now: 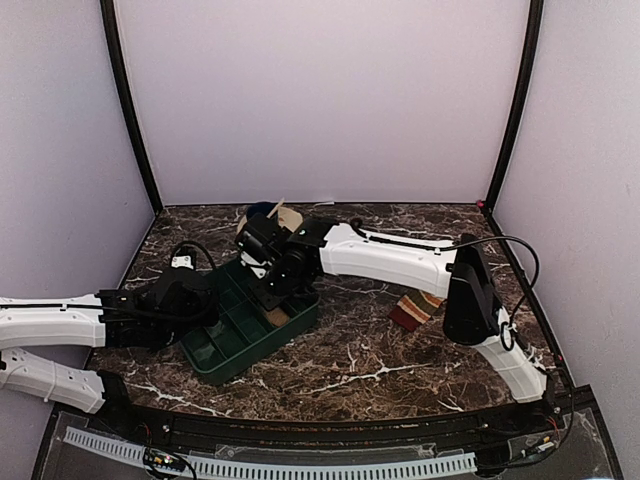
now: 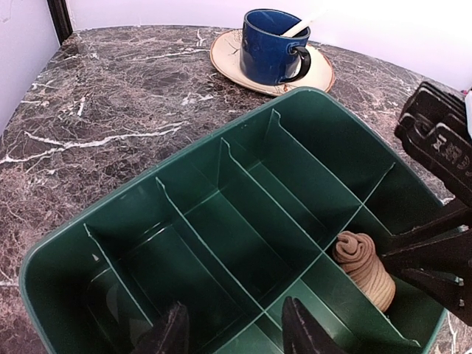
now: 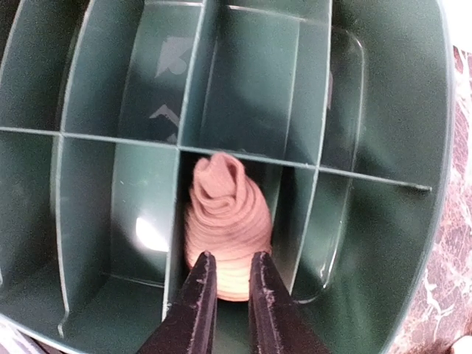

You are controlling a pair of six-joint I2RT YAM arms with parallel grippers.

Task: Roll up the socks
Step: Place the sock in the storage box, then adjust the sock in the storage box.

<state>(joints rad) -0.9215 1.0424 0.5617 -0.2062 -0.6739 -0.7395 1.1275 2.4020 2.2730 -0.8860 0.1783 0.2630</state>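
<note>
The plain tan sock (image 3: pixel 225 214) is rolled into a bundle and stands in one compartment of the green tray (image 3: pixel 398 110); it also shows in the left wrist view (image 2: pixel 365 267). My right gripper (image 3: pixel 230 259) reaches down into that compartment, its jaws nearly together and just over the roll's near end. In the top view it (image 1: pixel 272 298) hangs over the tray's right end. The striped sock (image 1: pixel 415 308) lies flat on the table under the right arm. My left gripper (image 2: pixel 234 332) is open and empty above the tray's near compartments.
The green tray (image 1: pixel 215 355) sits at an angle left of centre, its other compartments holding nothing. A blue mug (image 2: pixel 269 46) with a spoon stands on a tan saucer (image 2: pixel 225 53) behind the tray. Purple walls close in the marble table.
</note>
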